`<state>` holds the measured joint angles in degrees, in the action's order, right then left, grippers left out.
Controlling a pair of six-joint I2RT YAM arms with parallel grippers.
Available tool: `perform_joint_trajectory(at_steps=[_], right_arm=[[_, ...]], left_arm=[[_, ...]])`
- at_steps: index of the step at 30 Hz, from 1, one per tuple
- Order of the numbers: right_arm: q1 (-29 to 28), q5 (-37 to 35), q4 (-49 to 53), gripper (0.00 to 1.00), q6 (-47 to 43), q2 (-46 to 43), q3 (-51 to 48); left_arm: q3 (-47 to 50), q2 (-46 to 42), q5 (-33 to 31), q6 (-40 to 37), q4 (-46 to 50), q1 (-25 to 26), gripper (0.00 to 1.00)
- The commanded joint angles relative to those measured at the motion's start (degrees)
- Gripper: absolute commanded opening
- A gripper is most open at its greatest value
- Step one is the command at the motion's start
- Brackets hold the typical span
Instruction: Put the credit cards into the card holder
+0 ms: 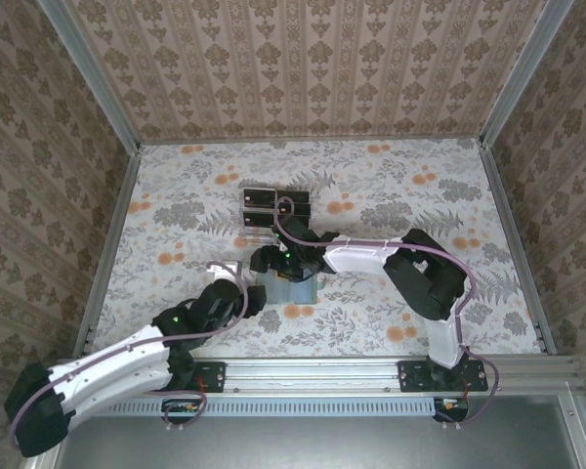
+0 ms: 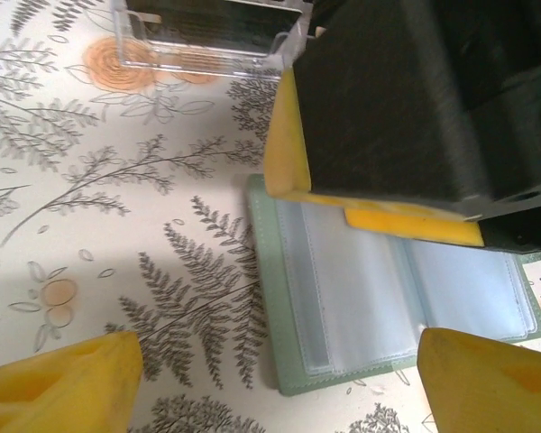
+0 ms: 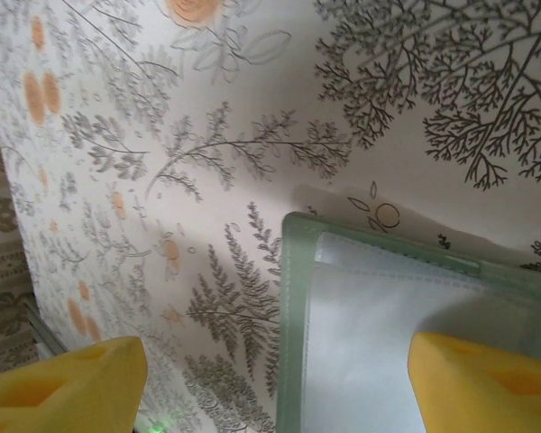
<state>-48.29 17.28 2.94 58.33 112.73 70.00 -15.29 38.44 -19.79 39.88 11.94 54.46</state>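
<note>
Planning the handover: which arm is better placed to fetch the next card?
Probably left: the left gripper is open and empty, with the rack of cards just ahead. The right gripper hovers over the open holder.

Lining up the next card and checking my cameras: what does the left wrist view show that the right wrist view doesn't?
Left wrist: the clear plastic rack with black credit cards in it, and the right arm's yellow fingers at the open card holder's far edge. Right wrist: a strip of patterned wall beyond the table edge. Both: the grey-green card holder lying open on the floral table, clear sleeves up.
</note>
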Motion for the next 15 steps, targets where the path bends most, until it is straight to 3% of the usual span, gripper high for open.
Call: perform_joint_trajectory(at_steps=[1, 9, 15], right_arm=[[-0.3, 1.7, 1.3, 0.78, -0.2, 1.2, 1.4], [-0.3, 3.3, 2.3, 0.78, -2.6, -2.3, 1.6], [0.0, 1.6, 9.6, 0.78, -8.9, -7.2, 4.5]], left_arm=[[1.0, -3.2, -2.6, 2.5, 7.2, 0.1, 0.83], [-1.3, -0.6, -1.2, 4.0, 8.8, -1.4, 0.85], [-4.9, 4.5, 1.9, 4.0, 8.7, -4.3, 0.87]])
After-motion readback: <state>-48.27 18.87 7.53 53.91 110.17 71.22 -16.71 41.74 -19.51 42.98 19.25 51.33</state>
